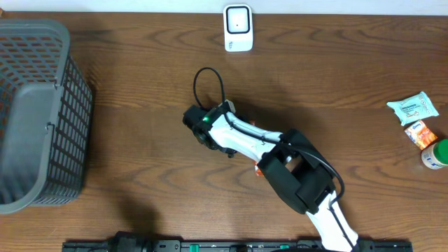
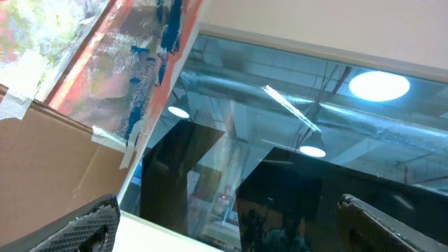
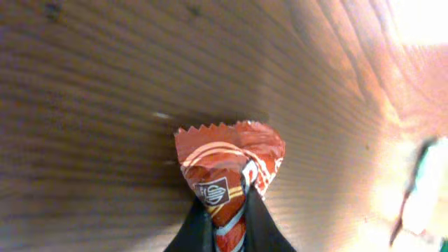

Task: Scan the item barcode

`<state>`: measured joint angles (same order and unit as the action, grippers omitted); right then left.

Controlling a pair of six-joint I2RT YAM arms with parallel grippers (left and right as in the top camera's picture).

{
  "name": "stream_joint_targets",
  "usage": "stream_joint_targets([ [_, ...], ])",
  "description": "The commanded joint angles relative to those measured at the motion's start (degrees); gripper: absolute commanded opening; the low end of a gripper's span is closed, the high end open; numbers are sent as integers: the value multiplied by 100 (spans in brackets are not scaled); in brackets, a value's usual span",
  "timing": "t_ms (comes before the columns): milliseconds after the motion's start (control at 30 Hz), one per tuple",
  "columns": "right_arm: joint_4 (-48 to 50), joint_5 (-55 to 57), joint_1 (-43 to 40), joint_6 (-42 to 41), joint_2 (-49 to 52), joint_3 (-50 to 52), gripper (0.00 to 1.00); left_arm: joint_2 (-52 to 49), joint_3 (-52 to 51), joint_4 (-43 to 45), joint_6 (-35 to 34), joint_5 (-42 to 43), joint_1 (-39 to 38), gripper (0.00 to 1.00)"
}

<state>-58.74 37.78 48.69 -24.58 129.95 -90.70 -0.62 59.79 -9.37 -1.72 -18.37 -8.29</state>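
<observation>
The item is a small red-orange snack packet point(image 3: 227, 157) with a zigzag top edge, lying against the wooden table. My right gripper point(image 3: 228, 213) is shut on its lower end, with a dark finger on each side. From overhead only an orange corner of the packet point(image 1: 258, 170) shows beside the right arm's black wrist, so the right gripper point(image 1: 266, 168) is mostly hidden there. A white scanner point(image 1: 238, 28) stands at the table's far edge. My left gripper point(image 2: 238, 238) is open, holds nothing and points up at a window and ceiling lights; it is outside the overhead view.
A grey mesh basket point(image 1: 35, 112) stands at the left. At the right edge lie a white wipes packet point(image 1: 413, 107), a small orange packet point(image 1: 420, 133) and a green-capped bottle point(image 1: 435, 154). The right arm's cable point(image 1: 208, 80) loops near the middle.
</observation>
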Motion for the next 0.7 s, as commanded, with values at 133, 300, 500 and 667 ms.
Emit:
stream_joint_targets([
  [133, -387, -1790, -50, 466, 229, -68, 1, 46, -4, 33, -52, -35, 22, 98],
  [300, -409, -5180, -306, 2216, -634, -310, 1, 46, -4, 31, -52, -35, 22, 98],
  [500, -400, -8019, -1154, 3228, -977, -289, 1, 46, -4, 31, -52, -35, 22, 98],
  [667, -334, -9278, -1725, 4094, -605, -203, 1, 46, -4, 31, -55, -35, 22, 98],
])
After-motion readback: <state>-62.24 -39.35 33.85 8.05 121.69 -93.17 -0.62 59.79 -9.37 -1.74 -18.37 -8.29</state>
